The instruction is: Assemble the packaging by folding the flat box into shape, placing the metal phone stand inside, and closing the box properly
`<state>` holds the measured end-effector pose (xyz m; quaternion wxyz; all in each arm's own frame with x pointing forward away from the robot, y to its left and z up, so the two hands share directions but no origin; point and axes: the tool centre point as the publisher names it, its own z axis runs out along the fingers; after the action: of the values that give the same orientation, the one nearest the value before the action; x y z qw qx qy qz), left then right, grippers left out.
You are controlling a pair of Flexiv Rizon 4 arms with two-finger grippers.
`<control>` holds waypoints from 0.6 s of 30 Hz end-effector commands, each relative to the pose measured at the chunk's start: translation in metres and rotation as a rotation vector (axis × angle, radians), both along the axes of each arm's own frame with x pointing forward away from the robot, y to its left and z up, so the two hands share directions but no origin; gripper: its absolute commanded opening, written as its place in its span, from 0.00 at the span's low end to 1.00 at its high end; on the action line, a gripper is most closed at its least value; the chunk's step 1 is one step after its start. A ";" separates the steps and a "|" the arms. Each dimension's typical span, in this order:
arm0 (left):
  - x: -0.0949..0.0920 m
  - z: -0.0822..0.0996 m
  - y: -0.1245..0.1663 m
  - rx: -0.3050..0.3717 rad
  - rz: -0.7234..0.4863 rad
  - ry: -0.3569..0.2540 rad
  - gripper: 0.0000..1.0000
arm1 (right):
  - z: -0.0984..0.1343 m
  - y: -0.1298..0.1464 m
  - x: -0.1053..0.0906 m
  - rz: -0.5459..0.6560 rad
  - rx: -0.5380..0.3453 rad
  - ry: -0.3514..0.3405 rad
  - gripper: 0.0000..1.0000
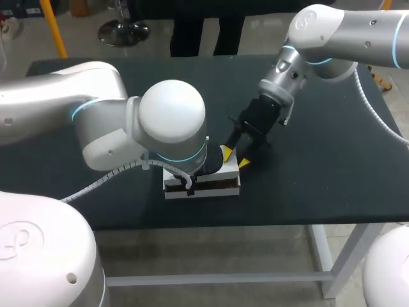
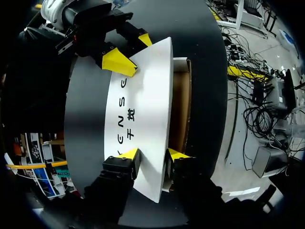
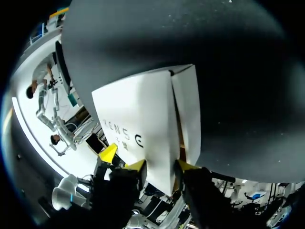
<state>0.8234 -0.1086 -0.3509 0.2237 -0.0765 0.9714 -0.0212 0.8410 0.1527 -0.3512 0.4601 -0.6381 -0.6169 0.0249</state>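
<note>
Left gripper [image 2: 153,154]: sits astride the near end of the white lid [image 2: 147,109]. Cannot tell whether it clamps the lid or only straddles it.
Right gripper [image 3: 161,165]: astride the lid's opposite end, at about 2 o'clock of the box [image 1: 211,185]. Grip likewise cannot be told.
Lid is raised and tilted, with the box's brown inside exposed beside it.
Box sits at 6 o'clock on the dark table [image 1: 332,173], near its front edge.

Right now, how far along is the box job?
Done: the white cardboard box is folded into shape. In hand: left claw and right claw sit at opposite ends of its white lid, which is not shut; the brown inside shows. To do: closing the lid. No metal phone stand is visible, so I cannot tell if it is inside.
</note>
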 end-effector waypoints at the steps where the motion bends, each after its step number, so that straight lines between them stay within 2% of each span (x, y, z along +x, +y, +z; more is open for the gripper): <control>1: -0.001 -0.004 -0.002 0.005 0.002 -0.001 0.40 | 0.000 0.000 -0.001 -0.002 -0.002 -0.002 0.44; 18: 0.001 -0.014 -0.003 0.007 -0.002 0.010 0.38 | -0.001 -0.008 -0.005 -0.016 -0.002 -0.006 0.43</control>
<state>0.8225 -0.1084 -0.3617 0.2174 -0.0729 0.9731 -0.0220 0.8377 0.1457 -0.3519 0.4583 -0.6433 -0.6129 0.0221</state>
